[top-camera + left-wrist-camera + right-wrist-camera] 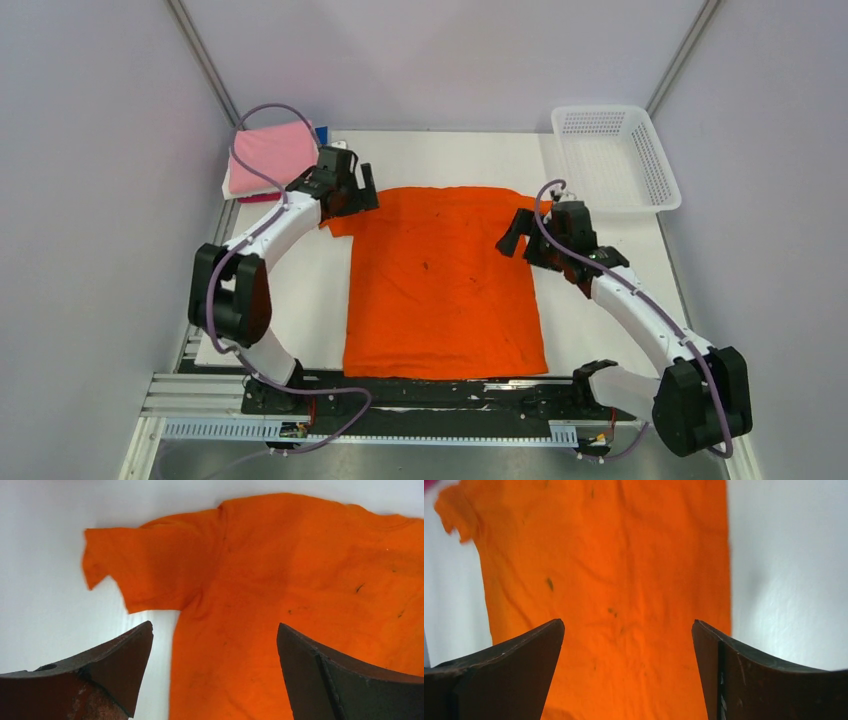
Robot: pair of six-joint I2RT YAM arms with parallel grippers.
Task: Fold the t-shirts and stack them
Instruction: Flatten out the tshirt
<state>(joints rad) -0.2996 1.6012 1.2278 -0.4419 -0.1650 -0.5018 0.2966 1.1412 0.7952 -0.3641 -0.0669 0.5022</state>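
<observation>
A large orange t-shirt (pixel 440 285) with tiny dark specks lies spread flat in the middle of the table, hem towards the arms. My left gripper (pixel 362 195) is open and empty above its far left shoulder and sleeve; the left wrist view shows the sleeve (pixel 145 572) and body (pixel 300 570) beyond the wide-apart fingers. My right gripper (pixel 512 238) is open and empty over the shirt's far right side; the right wrist view shows the orange cloth (pixel 614 580) between the fingers. A folded pink t-shirt (pixel 270 152) tops a stack at the far left; blue (pixel 322 133) peeks out beside it.
A white plastic mesh basket (pixel 612 155) stands at the far right corner of the white table (pixel 600 330). Pale walls close in on the left, the right and the back. A metal rail (pixel 400 395) runs along the near edge by the arm bases.
</observation>
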